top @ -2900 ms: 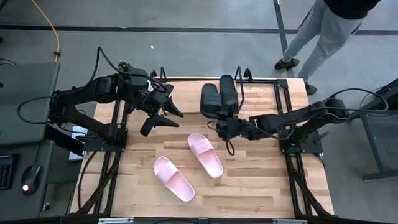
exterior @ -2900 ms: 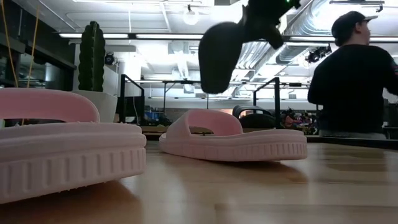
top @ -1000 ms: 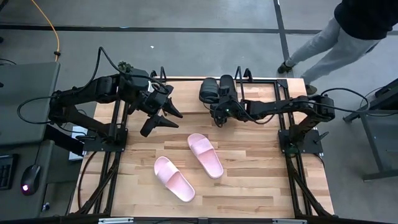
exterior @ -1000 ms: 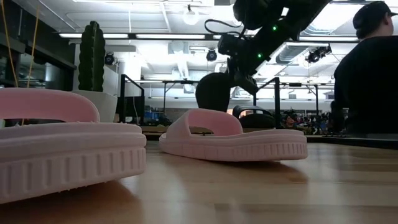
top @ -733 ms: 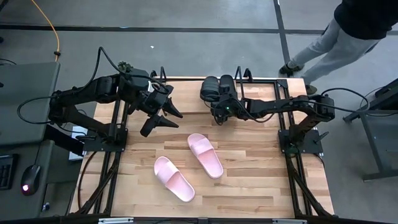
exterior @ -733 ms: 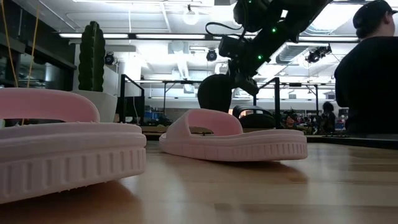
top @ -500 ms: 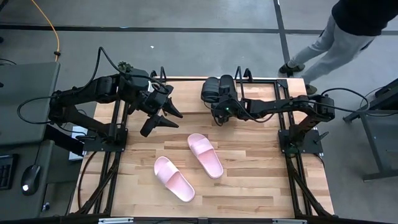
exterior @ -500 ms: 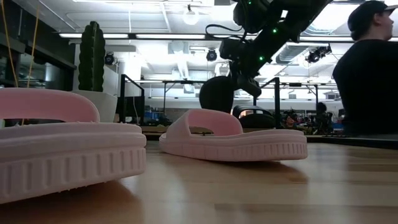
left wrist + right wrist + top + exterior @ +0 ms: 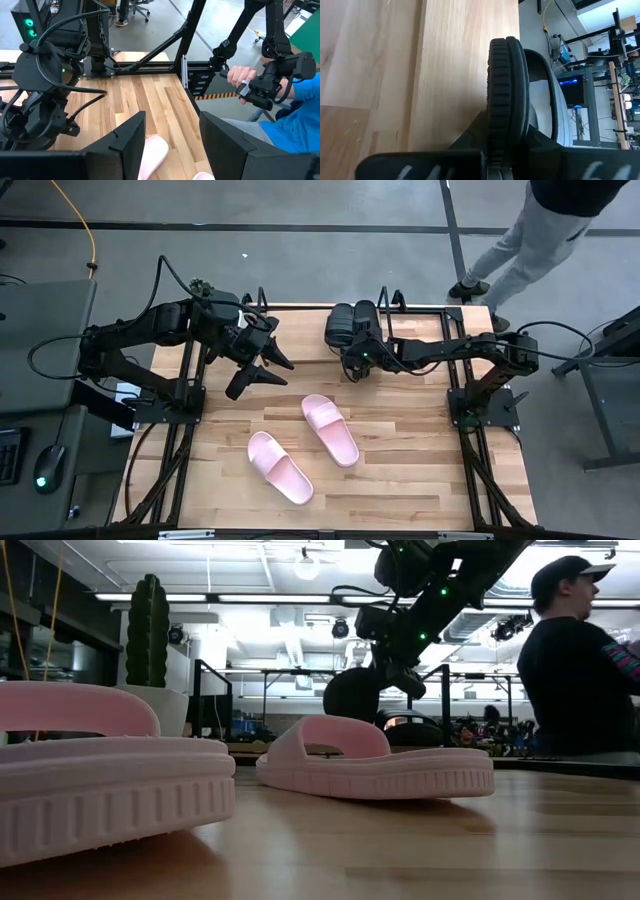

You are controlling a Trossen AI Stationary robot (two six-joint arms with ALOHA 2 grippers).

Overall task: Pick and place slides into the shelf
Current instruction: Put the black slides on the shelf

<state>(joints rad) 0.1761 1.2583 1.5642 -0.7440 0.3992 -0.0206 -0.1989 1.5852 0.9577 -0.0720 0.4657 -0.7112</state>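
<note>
The tabletop [image 9: 400, 470] fills the middle of the high view. The shelf [image 9: 425, 310] along its upper edge is partly hidden by the right arm and the black slides; its light wood board shows plainly.

A person [image 9: 575, 670] stands at the right of the low view, legs cut off by the top right corner of the high view. A tall cactus [image 9: 147, 630] stands at upper left of the low view.

Two pink slides lie centre-low: one [image 9: 330, 429] nearer the middle, one [image 9: 280, 467] lower left, apart. In the low view they block the left and part of the back of the tabletop.

Two black slides sit at upper centre: one [image 9: 366, 320] resting, the other [image 9: 340, 328] clamped edge-on in the right end effector [image 9: 354, 358], its sole a narrow upright band near the centre of the right wrist view.

The left end effector [image 9: 262, 370] hovers at upper left, fingers spread, holding nothing.
</note>
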